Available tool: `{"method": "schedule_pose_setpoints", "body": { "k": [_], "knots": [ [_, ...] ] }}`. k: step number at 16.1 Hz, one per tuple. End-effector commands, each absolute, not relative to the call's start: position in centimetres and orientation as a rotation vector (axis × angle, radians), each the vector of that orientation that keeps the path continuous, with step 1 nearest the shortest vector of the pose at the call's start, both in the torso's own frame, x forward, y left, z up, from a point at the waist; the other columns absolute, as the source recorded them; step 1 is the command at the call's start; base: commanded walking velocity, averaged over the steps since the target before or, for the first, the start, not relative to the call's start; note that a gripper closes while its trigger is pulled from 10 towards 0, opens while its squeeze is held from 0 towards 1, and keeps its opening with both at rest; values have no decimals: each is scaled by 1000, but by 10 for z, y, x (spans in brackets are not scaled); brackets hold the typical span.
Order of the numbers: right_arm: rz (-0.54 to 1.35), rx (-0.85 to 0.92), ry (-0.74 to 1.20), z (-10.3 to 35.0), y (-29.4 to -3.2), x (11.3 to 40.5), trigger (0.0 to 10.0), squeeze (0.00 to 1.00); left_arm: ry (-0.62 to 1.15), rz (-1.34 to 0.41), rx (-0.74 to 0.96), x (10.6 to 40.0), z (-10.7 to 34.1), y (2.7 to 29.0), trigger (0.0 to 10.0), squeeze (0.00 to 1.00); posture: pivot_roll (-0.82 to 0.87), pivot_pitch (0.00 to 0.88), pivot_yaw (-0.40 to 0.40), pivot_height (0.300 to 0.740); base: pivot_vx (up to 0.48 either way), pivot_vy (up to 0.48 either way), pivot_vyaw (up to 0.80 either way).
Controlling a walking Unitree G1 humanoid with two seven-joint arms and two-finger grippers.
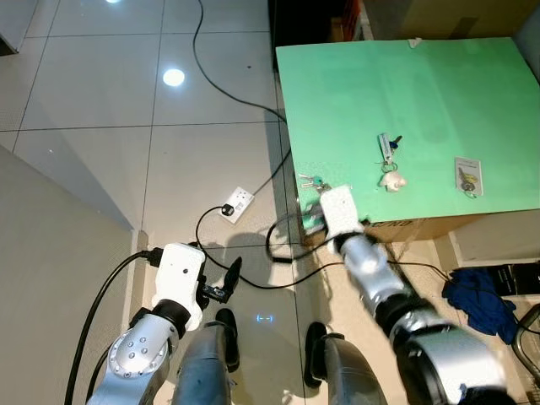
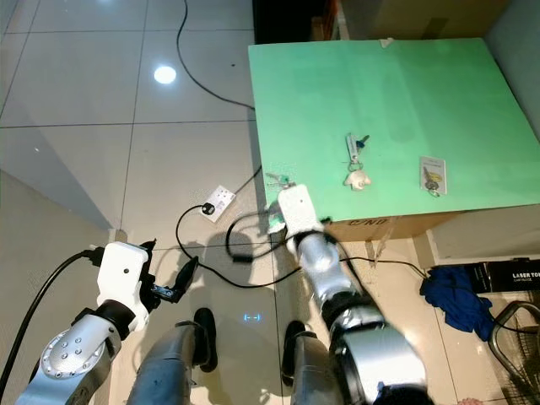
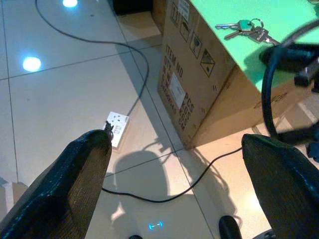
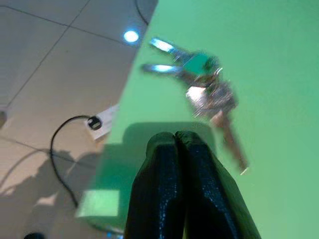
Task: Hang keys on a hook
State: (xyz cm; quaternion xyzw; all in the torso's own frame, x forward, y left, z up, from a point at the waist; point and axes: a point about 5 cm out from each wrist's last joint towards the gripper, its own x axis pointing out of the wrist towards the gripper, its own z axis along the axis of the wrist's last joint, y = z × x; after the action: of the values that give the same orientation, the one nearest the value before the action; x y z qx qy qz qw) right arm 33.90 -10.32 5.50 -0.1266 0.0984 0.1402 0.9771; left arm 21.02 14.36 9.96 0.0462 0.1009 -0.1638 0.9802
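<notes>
1. the green tabletop [image 1: 439, 93] is mostly bare; wide open stretches lie across its far half and centre.
2. at its near left corner a bunch of keys [image 4: 202, 82] lies flat, just ahead of the right gripper [image 4: 175, 137], whose fingers are pressed together; bare green lies beyond the bunch and to its right.
3. mid-table, a second key set with a white charm [image 1: 390, 164] and a small card [image 1: 468, 175] lie well apart, with room between them.
4. a black cable [image 3: 271, 79] loops beside the cardboard box side [image 3: 192, 74].
5. on the floor, a white power strip [image 1: 238, 202] and cords [image 1: 211, 67] cross the tiles left of the table.
</notes>
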Motion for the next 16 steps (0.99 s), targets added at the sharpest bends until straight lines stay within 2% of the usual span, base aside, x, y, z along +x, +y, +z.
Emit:
{"method": "schedule_pose_setpoints", "body": {
  "k": [1, 4, 5, 6, 7, 8, 9, 13, 16],
  "knots": [
    [310, -247, 233, 40, -98, 326, 0, 0, 228, -343, 86, 208, 93, 142, 10000, 0, 180, 358, -11, 740, 0, 0, 0],
    [339, -234, 202, 32, -86, 313, 0, 0, 216, -344, 82, 212, 94, 141, 10000, 0, 165, 347, -12, 740, 0, 0, 0],
    [321, -244, 181, 34, -86, 313, 4039, 0, 211, -348, 78, 214, 94, 139, 10000, 0, 160, 344, -8, 740, 0, 0, 0],
    [315, -252, 157, 37, -85, 314, 4039, 0, 208, -350, 76, 214, 95, 138, 10000, 0, 160, 344, -8, 740, 0, 0, 0],
    [291, -276, 96, 47, -88, 320, 10000, 0, 205, -358, 75, 215, 95, 137, 10000, 0, 152, 340, -1, 740, 0, 0, 0],
    [219, -303, 0, 66, -100, 332, 10000, 0, 203, -366, 75, 217, 95, 136, 10000, 0, 149, 339, 2, 740, 0, 0, 0],
    [185, -314, -31, 74, -107, 337, 10000, 1000, 202, -366, 75, 218, 95, 136, 10000, 0, 150, 339, 4, 740, 0, 0, 0],
    [83, -318, -9, 86, -134, 352, 10000, 1000, 198, -371, 75, 219, 94, 135, 10000, 0, 152, 334, 6, 740, 0, 0, 0],
    [66, -298, 22, 87, -142, 355, 10000, 1000, 197, -374, 75, 217, 94, 136, 10000, 0, 156, 326, 7, 740, 0, 0, 0]
  ]
}}
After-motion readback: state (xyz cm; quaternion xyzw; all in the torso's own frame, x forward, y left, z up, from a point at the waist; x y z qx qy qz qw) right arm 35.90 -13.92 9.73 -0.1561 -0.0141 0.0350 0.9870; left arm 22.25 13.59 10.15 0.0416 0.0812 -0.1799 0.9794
